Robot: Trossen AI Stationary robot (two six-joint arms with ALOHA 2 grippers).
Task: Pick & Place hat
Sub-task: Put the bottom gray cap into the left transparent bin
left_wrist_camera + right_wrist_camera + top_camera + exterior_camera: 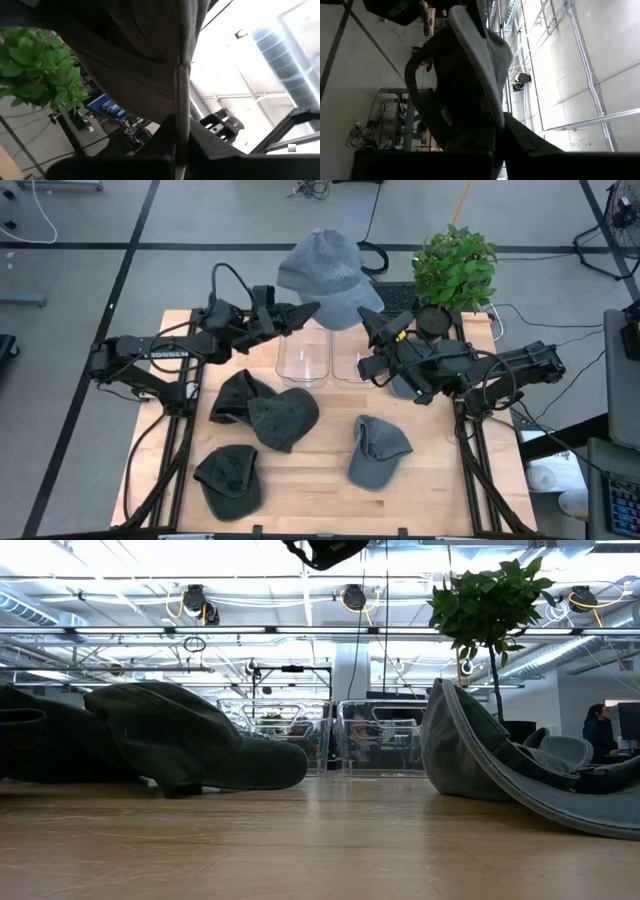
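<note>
From above, both arms are holding a light grey hat (328, 272) up over the far edge of the bench (440, 480). The left gripper (305, 311) is pinching the hat's near left edge and the right gripper (372, 320) is pinching its near right edge, so the hat is spreading out beyond both sets of jaws. Two clear bins (303, 355) are sitting just below the jaws, between the two arms. A potted plant (455, 268) is standing beside the right gripper, at the bench's far right corner. Nearer than the jaws, three dark hats (265, 412) and a grey-blue hat (376, 451) are lying on the wood.

From bench height, the dark hats (190, 745) are filling the left, the grey-blue hat (520, 775) is curling up on the right, and the clear bins (380, 737) are standing behind them. A person (601, 728) is sitting in the room far back.

In the left wrist view, the jaws are closing on a fold of the hat (145, 60), which is hanging right in front of them.

In the right wrist view, the jaws are gripping the hat (465, 85) at its edge, the fabric rising straight ahead of them.
</note>
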